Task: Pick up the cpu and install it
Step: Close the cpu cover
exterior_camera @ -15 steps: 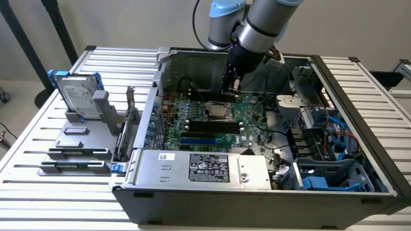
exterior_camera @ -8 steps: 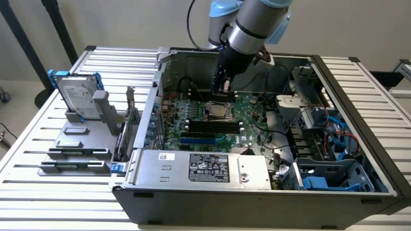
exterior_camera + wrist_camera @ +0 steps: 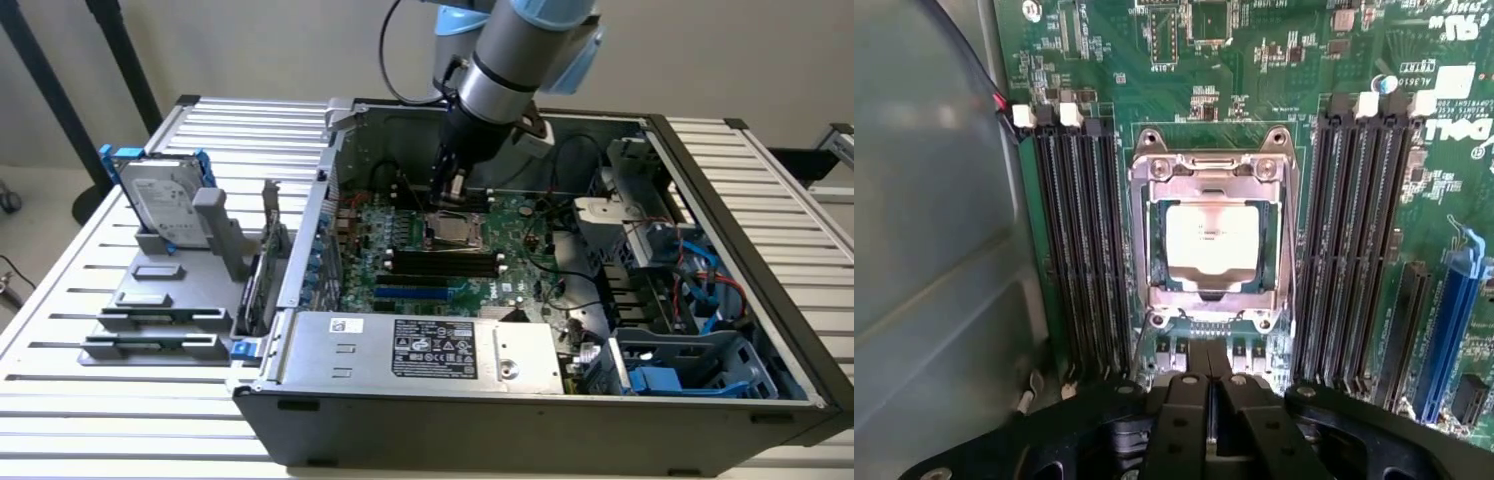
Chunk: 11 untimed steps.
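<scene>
The cpu [image 3: 1212, 240], a flat square chip with a shiny silver top, lies inside the metal socket frame [image 3: 1212, 160] on the green motherboard [image 3: 1274, 60]. In the wrist view my gripper [image 3: 1212, 368] hovers just off the socket's edge, its two black fingers [image 3: 1189, 400] pressed together with nothing between them. In the exterior view the gripper [image 3: 451, 198] hangs inside the open computer case [image 3: 534, 420], right above the socket [image 3: 461, 235], and does not touch the cpu.
Black memory slots [image 3: 1079, 250] flank the socket on both sides. A grey power supply with a white label [image 3: 434, 350] sits at the case front. An upright silver hard drive with blue brackets [image 3: 167, 200] stands on a grey stand at the exterior view's left. Cables and blue drive bays [image 3: 681, 370] fill the right.
</scene>
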Motion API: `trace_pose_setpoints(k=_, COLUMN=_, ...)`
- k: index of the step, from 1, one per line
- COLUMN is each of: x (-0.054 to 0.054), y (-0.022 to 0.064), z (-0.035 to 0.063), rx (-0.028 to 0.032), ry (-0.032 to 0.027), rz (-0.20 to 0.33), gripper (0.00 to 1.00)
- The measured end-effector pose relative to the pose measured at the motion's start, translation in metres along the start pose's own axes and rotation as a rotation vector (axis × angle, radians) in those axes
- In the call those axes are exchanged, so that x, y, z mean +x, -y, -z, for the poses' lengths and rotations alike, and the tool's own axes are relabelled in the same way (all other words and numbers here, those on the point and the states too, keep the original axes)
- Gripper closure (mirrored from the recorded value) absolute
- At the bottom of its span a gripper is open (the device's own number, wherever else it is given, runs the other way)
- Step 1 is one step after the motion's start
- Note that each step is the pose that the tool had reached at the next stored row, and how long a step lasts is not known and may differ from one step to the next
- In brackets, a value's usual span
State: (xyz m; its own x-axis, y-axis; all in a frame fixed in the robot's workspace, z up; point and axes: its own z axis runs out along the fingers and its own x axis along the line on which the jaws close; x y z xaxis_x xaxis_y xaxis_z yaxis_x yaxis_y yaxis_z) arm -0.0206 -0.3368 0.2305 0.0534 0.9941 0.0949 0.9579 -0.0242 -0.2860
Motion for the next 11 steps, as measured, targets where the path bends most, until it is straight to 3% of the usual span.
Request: trace_pose_setpoints(k=11, x=-0.002, y=-0.0057, z=-0.0191, rx=0.0004, ry=0.0002, rz=0.0, gripper=0.89)
